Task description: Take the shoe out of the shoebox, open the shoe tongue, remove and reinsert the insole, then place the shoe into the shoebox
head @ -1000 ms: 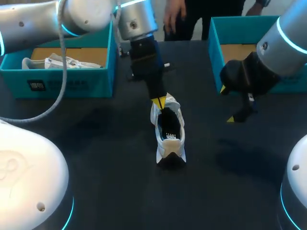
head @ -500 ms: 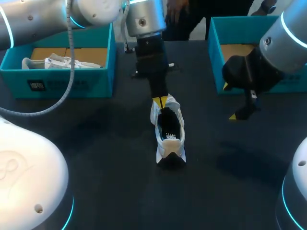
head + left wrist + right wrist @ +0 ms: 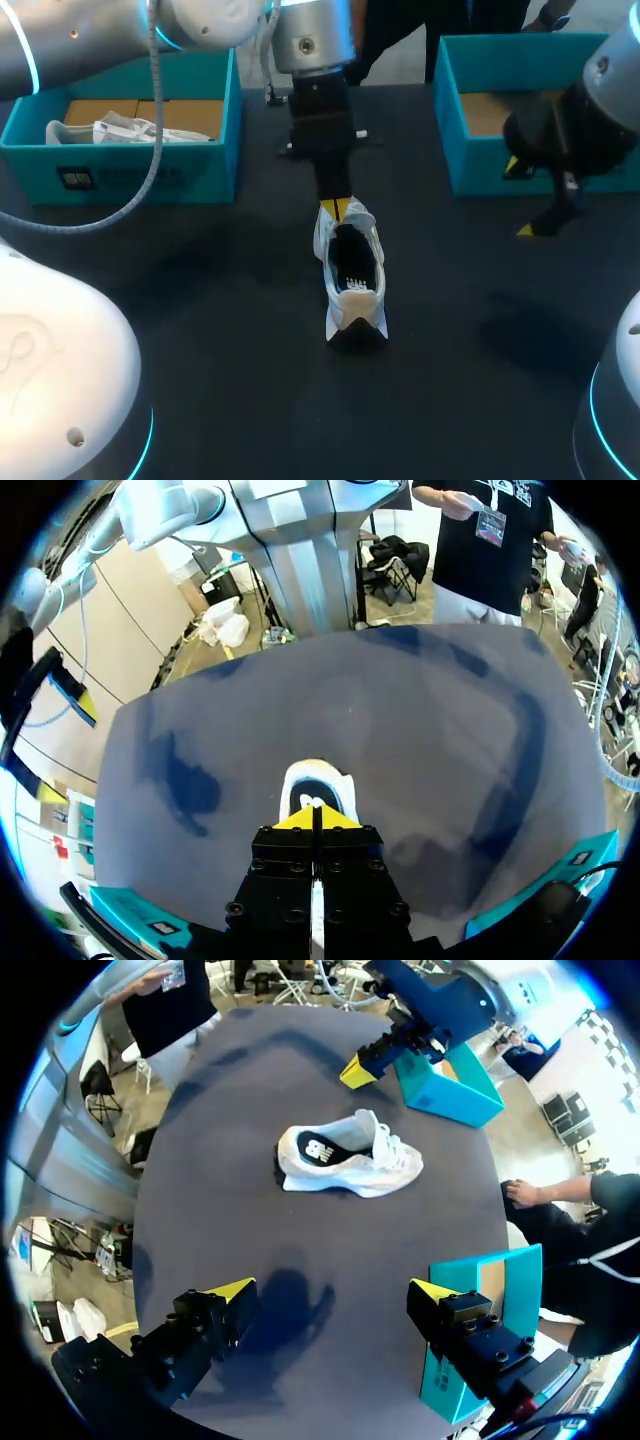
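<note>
Sneaker [image 3: 350,270] stood upright on tabletop [image 3: 200,300]. Left pincer [image 3: 335,210] was closed in the air above sneaker, clear of it. Right pincer [image 3: 332,1290] hung open, well apart from sneaker. Risk: closed tips could shove sneaker over, missing tongue.

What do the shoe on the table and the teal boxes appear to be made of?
The shoe looks like white mesh textile, matte, with laces and dark lining. The teal boxes seem cardboard: thin straight walls, matte teal outside, raw brown floor inside.
</note>
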